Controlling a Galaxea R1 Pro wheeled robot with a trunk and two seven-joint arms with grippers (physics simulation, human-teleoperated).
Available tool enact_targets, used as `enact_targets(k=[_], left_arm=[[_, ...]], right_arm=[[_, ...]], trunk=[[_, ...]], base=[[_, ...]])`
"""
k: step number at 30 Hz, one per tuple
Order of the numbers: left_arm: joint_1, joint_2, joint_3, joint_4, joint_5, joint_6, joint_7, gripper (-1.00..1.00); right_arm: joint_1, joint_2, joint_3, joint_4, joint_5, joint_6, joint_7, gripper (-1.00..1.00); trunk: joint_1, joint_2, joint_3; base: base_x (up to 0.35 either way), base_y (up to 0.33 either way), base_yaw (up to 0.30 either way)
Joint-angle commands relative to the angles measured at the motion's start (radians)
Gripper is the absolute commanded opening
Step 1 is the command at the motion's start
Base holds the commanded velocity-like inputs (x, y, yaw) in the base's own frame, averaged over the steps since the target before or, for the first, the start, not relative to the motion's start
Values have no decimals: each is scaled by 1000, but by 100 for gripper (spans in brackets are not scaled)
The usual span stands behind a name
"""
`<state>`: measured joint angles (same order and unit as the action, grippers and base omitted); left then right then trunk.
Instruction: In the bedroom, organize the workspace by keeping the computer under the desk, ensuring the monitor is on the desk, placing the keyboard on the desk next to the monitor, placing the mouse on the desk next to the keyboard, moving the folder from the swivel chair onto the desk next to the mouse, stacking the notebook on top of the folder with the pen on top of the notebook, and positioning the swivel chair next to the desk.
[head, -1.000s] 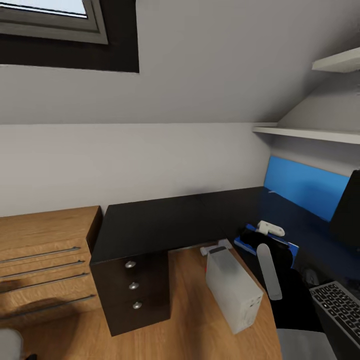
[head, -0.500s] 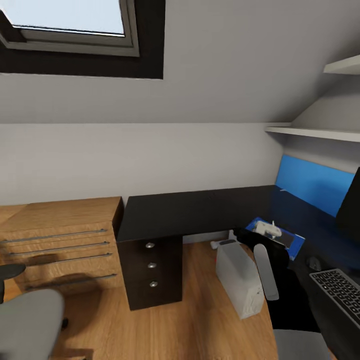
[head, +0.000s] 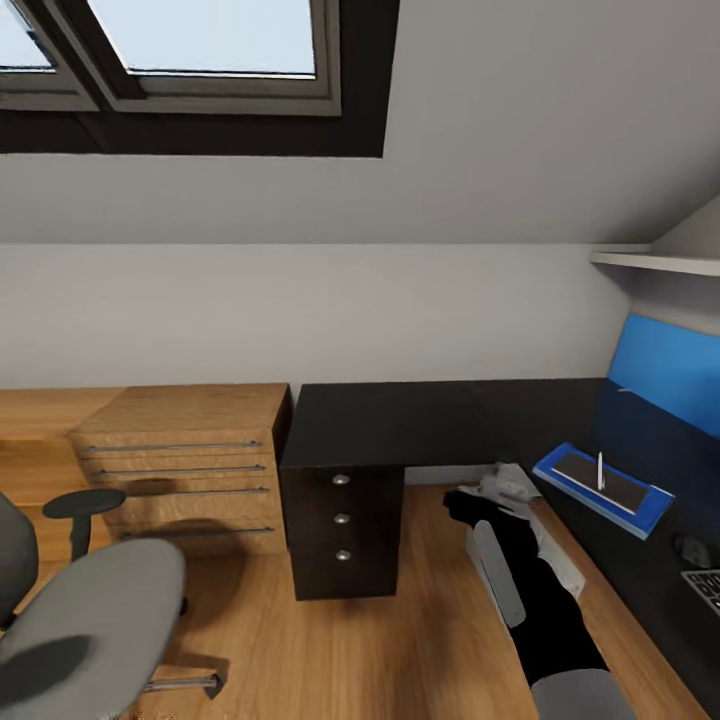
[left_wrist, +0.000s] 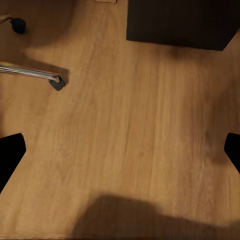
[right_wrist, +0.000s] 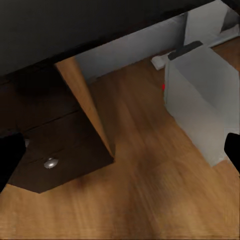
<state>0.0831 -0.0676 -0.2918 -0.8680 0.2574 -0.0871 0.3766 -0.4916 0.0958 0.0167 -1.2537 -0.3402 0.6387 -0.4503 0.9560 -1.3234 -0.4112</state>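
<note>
Progress check, judged off the glossy black L-shaped desk (head: 420, 420): bright-blue flat folder (head: 602, 489) already on the desktop, thin grey notebook (head: 600, 478) stacked on it, slim white pen (head: 600, 470) on top – looks upright or foreshortened, cannot tell. Small black rounded mouse (head: 692, 549) just beside the folder on the desk, corner of black keyboard (head: 705, 588) next to the mouse. Plain light-grey tower computer (right_wrist: 202, 110) on the wood floor at the desk's inner edge, mostly hidden behind the right arm in the head view – whether fully under the top is unclear. Left to do: grey-upholstered swivel chair (head: 85, 610) stands well apart from the desk, past the dark drawer unit (head: 342, 520). Both grippers spread wide, fingers (left_wrist: 11, 152) apart, nothing held.
</note>
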Motion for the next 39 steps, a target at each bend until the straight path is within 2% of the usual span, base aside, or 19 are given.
enact_targets(k=[1,4,5,8,9,10,11,12,14,15,16,19,20,23,27,31,37,38,39], left_arm=[[0,0,-4,3,10,-5,5,100],[0,-1,-5,19,9,-6,5,100],[0,0,-6,26,8,-4,5,100],[0,0,-6,28,8,-3,5,100],[-1,0,-6,28,8,-2,5,100],[0,0,-6,28,8,-2,5,100],[0,0,-6,28,8,-1,5,100],[0,0,-6,29,8,-1,5,100],[0,0,-6,29,8,-1,5,100],[0,-1,-6,29,8,0,5,100],[0,-1,-6,29,8,0,5,100],[0,-2,-6,28,6,1,5,100],[0,-2,-7,28,5,1,4,100],[0,0,-7,28,5,2,1,100],[0,1,-6,38,6,4,0,100],[0,1,-8,120,6,4,-1,100],[0,2,-8,248,6,-1,-1,100],[0,16,-6,329,5,-23,-3,100],[0,22,-5,338,6,-33,-4,100]], right_arm=[[5,-1,4,25,-9,-18,-10,100],[42,-4,20,150,5,-115,-10,100],[115,-6,38,296,105,-298,-10,100],[159,-6,41,371,176,-429,-9,100],[185,-7,42,430,218,-527,-9,100],[195,-7,43,465,236,-579,-9,100],[209,-6,44,545,266,-688,-9,100],[224,-6,47,734,308,-922,-8,100],[227,-6,49,831,323,-1040,-8,100],[230,-9,49,925,334,-1150,-7,100],[231,-12,49,967,337,-1199,-7,100],[232,-27,49,1066,344,-1311,-5,100],[233,-39,49,1106,346,-1354,-5,100],[235,-59,48,1159,347,-1410,-4,100],[237,-66,48,1205,346,-1472,-6,100],[246,-64,48,1257,348,-1634,-7,100],[259,-65,48,1273,348,-1686,-8,100],[263,-69,47,1276,348,-1686,-8,100],[263,-69,47,1277,348,-1686,-8,100]], trunk=[[0,-1,-1],[0,-1,-3],[0,-1,-3],[0,-1,-5],[0,-1,-5],[0,-1,-6],[0,-1,-7],[0,-1,-7],[0,-1,-8],[0,-1,-9],[0,-1,-10],[0,-1,-11],[0,-1,-12],[0,-1,-14],[0,-1,-16],[0,-1,-19],[0,-1,-23],[0,-1,-24],[0,-1,-24]], base=[[-3,0,278],[-2,0,278],[0,0,277],[0,0,277],[0,0,275],[0,0,275],[0,0,274],[0,0,274],[0,0,274],[0,0,274],[0,0,273],[0,0,273],[0,0,273],[0,0,273],[0,0,272],[0,0,264],[0,0,257],[0,0,255],[0,0,255]])
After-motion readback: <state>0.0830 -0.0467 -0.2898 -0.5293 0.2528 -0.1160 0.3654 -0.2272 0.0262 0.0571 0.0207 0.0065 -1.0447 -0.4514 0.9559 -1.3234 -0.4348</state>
